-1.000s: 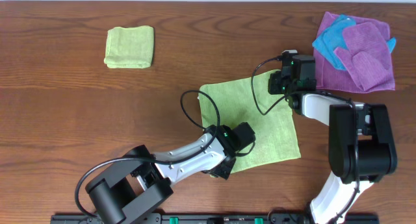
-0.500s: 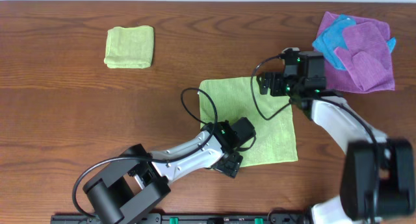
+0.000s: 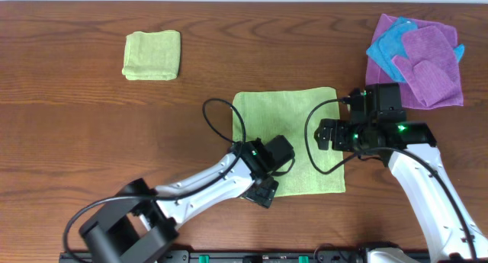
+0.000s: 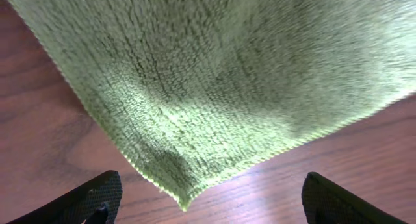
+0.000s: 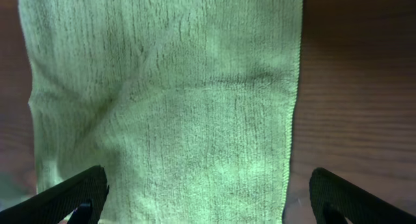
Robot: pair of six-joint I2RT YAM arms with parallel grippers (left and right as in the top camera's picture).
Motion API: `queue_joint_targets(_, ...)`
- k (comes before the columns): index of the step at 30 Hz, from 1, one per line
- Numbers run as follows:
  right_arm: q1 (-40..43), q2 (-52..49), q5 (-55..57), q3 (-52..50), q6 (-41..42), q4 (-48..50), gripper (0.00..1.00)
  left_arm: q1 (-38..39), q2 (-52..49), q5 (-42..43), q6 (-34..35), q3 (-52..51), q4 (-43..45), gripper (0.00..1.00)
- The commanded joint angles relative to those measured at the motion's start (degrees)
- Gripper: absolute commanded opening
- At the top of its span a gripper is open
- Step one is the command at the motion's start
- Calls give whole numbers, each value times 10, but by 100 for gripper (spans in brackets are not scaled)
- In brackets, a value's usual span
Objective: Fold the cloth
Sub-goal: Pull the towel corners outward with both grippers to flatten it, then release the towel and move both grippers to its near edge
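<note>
Nearest the robot's base, the left gripper hung with its jaws spread wide and empty over the near left corner of the cloth; that corner showed between its fingers in the left wrist view; the cloth lay flat on the table, about the middle and a little to the right; the right gripper stood above the cloth's right edge, its jaws also wide apart, gripping nothing; farther off, at the far right, a purple cloth lay rumpled, touching a blue cloth; at the far left sat a folded paler green wad.
</note>
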State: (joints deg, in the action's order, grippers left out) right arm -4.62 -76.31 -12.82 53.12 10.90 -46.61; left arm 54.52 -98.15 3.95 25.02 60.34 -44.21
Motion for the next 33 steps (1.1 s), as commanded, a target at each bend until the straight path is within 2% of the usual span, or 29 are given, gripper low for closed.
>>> queue_joint_targets(1, 6, 14, -40, -5, -3, -18, 99, -2, 42, -17, -6, 10, -12, 90)
queue_joint_targets(7, 26, 46, -107, -76, -25, -34, 99, 3, 69, -15, 23, 8, -87, 86)
queue_joint_targets(10, 49, 88, -112, -146, -43, -32, 99, 14, 69, -14, 43, 4, -107, 79)
queue_joint_targets(15, 72, 182, -123, -211, -58, -41, 99, 40, 69, -14, 79, -1, -115, 79)
queue_joint_targets(19, 72, 201, -106, -220, -52, -48, 98, 43, 69, -20, 89, -33, -63, 80)
queue_joint_targets(24, 73, 201, -73, -227, -9, -49, 95, 43, 69, -14, 139, -86, 14, 82)
queue_joint_targets(28, 73, 201, -49, -228, 36, -57, 96, 43, 69, -14, 144, -89, 68, 86)
queue_joint_targets(33, 73, 201, -47, -228, 39, -56, 94, 43, 61, -26, 153, -89, 96, 86)
